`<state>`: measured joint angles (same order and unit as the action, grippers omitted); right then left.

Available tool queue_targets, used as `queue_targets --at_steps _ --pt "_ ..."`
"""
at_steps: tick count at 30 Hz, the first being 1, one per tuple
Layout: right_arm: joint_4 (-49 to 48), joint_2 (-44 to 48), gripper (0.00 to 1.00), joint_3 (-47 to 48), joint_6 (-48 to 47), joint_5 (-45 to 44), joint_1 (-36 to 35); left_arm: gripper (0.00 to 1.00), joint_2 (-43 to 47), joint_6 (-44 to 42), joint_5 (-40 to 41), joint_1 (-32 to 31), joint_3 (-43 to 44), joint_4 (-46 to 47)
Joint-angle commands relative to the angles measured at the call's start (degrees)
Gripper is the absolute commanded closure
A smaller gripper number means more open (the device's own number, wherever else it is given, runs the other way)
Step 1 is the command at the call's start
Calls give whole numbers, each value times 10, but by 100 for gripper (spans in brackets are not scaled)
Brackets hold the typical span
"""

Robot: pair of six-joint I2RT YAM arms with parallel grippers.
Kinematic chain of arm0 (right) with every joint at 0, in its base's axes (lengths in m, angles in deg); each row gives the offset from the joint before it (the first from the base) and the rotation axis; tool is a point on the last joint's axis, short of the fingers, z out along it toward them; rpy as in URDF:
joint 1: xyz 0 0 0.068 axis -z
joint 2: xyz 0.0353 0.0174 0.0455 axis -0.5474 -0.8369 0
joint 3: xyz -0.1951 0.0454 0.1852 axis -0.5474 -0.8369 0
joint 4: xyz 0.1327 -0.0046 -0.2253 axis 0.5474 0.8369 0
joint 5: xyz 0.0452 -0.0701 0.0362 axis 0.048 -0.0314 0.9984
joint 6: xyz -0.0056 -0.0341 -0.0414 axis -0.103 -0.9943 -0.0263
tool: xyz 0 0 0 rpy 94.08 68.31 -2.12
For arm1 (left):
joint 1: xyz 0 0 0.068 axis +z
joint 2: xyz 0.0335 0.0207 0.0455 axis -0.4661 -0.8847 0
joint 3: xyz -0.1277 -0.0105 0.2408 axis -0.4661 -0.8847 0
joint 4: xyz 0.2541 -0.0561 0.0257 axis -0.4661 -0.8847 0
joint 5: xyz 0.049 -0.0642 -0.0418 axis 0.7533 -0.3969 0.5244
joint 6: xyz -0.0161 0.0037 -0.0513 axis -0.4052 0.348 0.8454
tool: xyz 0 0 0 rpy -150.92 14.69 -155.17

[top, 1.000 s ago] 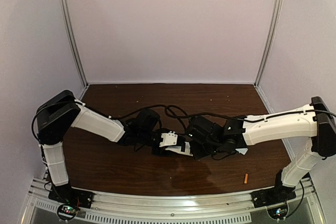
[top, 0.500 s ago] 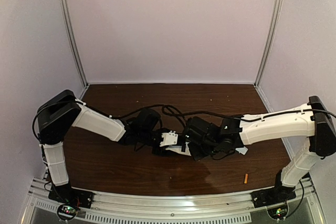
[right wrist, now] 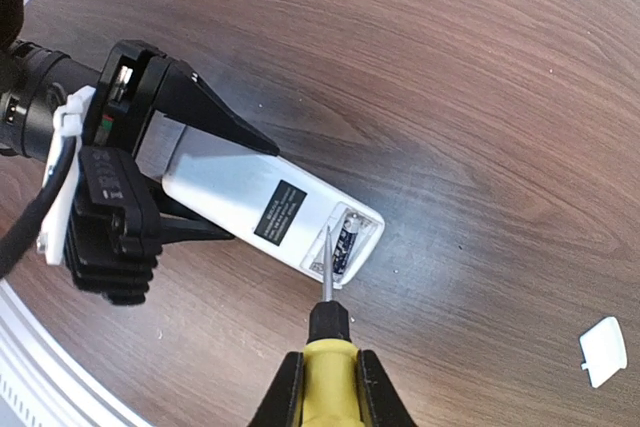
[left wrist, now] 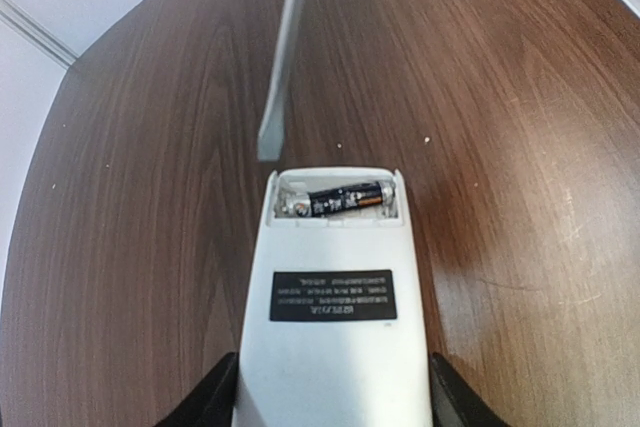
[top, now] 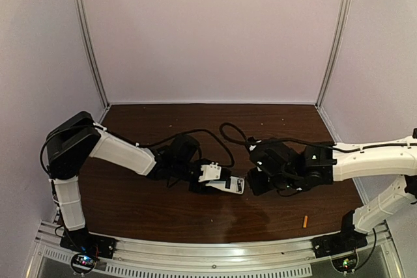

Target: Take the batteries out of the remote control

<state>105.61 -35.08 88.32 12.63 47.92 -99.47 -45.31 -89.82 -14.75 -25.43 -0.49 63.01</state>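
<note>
- Levering out the dark battery (left wrist: 345, 199) is, by my reading, the step in hand. It lies crosswise in the open recess at the right end of the remote control (left wrist: 335, 317), and it is the only cell I see in there.
- The remote sits back-up around the middle of the table, with the left gripper (left wrist: 333, 392) pinching it along both long sides, so I expect it to stay put under a sideways push.
- The screwdriver (left wrist: 282, 67) hangs with its blade just off that right end, apart from the plastic, and the right gripper (right wrist: 329, 387) is clamped tight on its yellow handle.
- To do this well, I would lower the tip to one end of the cell and slip it underneath. Then I would lever up gently rather than stab, with the left arm holding firm.
- The orange battery (top: 303, 221) lies on the wood toward the near right, well apart, so half the job looks done.
- A small white cover (right wrist: 603, 351) rests on the table, off to the right of the remote.
</note>
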Motion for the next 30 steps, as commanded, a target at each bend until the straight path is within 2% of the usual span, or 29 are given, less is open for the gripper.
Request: queue_targets --at_steps 1,8,15,19,30 --pt "-39 68 100 -57 -6 0 5 100 -4 -6 22 -3 -22 -11" --pt "-121 173 100 -160 -34 24 20 100 36 -12 42 -5 -77 66" --pt "-200 225 100 -220 -74 116 36 100 90 -21 52 -14 -142 155" --pt "-238 223 100 -230 -98 174 39 100 106 -28 59 -18 -170 199" --pt "-288 178 100 -241 -141 228 76 100 115 -47 87 -28 -205 263"
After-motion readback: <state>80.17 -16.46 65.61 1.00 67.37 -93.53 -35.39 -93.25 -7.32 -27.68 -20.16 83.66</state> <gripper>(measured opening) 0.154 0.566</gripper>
